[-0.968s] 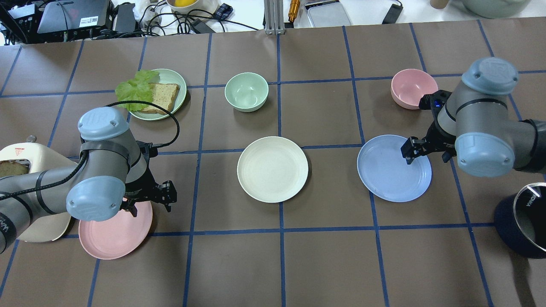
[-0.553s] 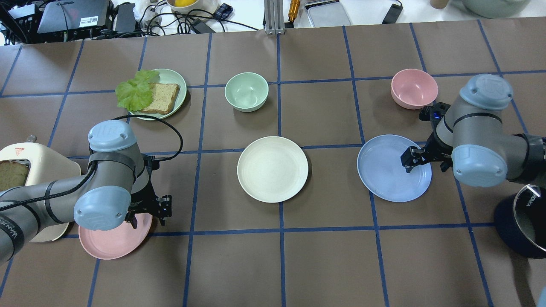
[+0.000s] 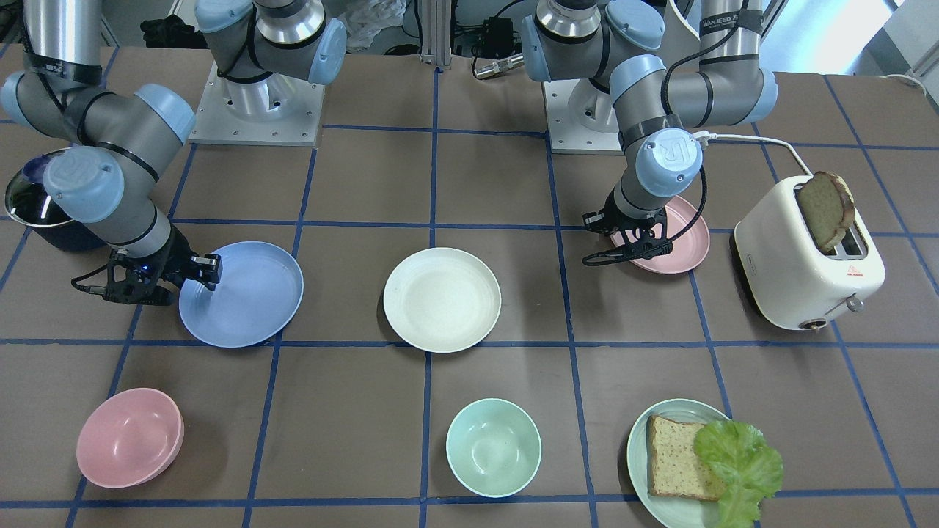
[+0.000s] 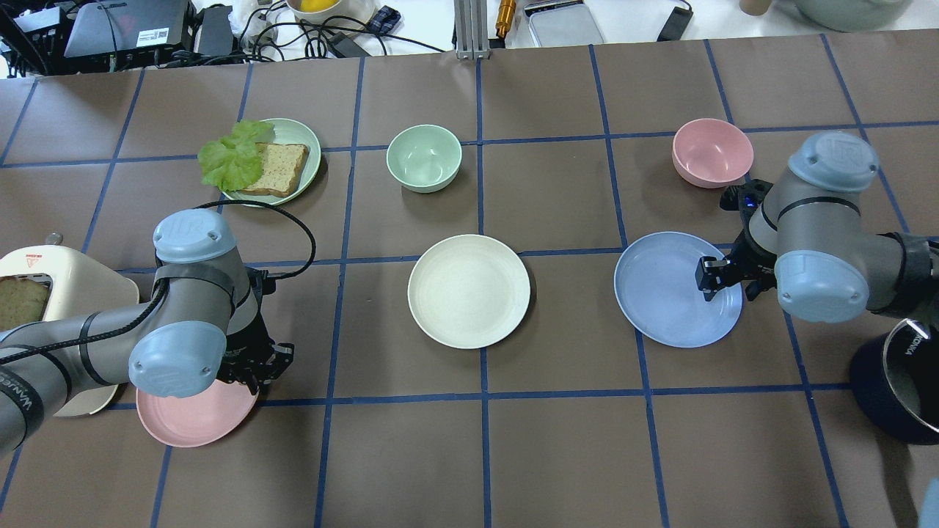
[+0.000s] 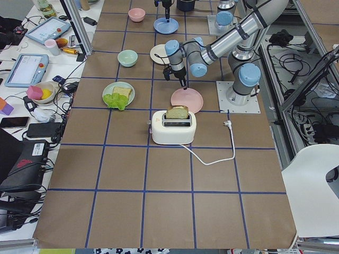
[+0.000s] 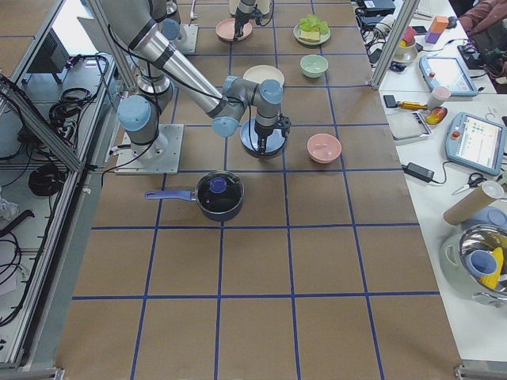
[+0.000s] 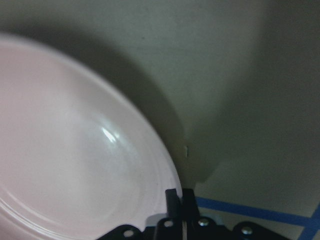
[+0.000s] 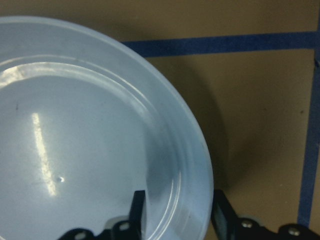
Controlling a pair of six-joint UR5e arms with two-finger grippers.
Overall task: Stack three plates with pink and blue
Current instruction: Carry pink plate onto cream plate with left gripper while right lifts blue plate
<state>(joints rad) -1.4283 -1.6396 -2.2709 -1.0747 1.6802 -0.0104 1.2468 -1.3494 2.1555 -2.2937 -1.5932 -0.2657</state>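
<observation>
Clamping the left end effector (image 4: 251,375) on the pink plate's (image 4: 187,418) seemingly light, slick rim, I had the right end effector (image 4: 728,288) open.

Bench (image 3: 352,183): brown cover, blue tape grid. White toaster (image 3: 799,271) on the robot's left side, toast slice (image 3: 825,209) standing up out of a slot, white cord (image 5: 212,159) trailing over the bench. Row along the operators' side, all upright and well apart: pink bowl (image 3: 128,438), mint bowl (image 3: 493,447), mint plate (image 3: 682,412). The mint plate carries a flat bread slice (image 3: 675,458) with a lettuce leaf (image 3: 737,469) touching it. Dark blue lidded saucepan (image 6: 219,195) at the robot's right end, handle toward the robot's side.
</observation>
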